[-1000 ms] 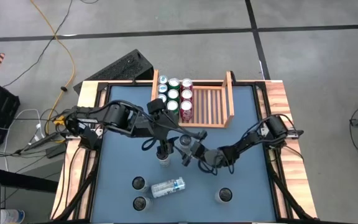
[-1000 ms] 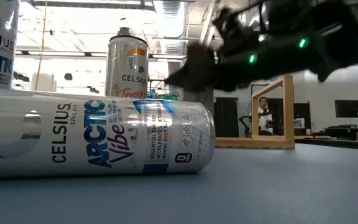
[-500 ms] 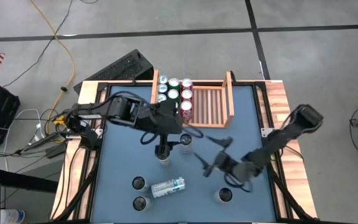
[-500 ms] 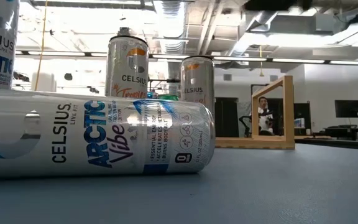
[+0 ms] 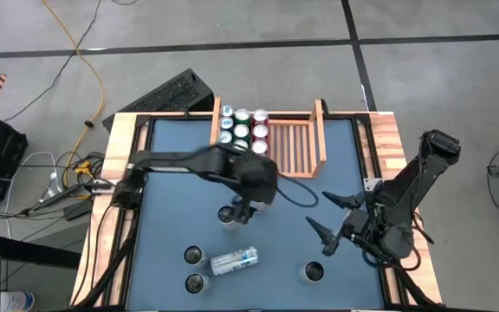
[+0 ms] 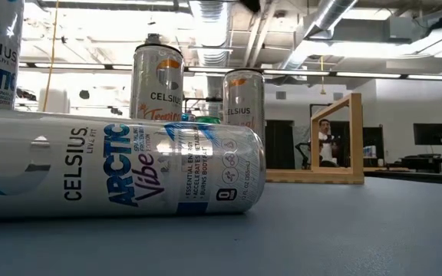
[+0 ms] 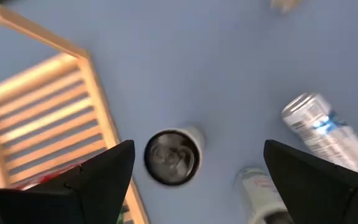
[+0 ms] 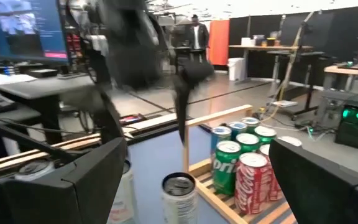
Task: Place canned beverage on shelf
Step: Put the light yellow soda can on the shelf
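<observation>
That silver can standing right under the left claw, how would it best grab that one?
From straight above, fingers either side of the round wall just below the rim. The upright can shows its lid to the open left gripper, which hovers over it, and bare mat lies around it, so both fingers probably fit.

Left arm [image 5: 232, 169] motion-blurred over upright can [image 5: 229, 217].

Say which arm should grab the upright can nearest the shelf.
Left. Its open gripper hovers right over that can, just in front of the shelf. The right gripper, also open, sits off toward the table's right side.
</observation>
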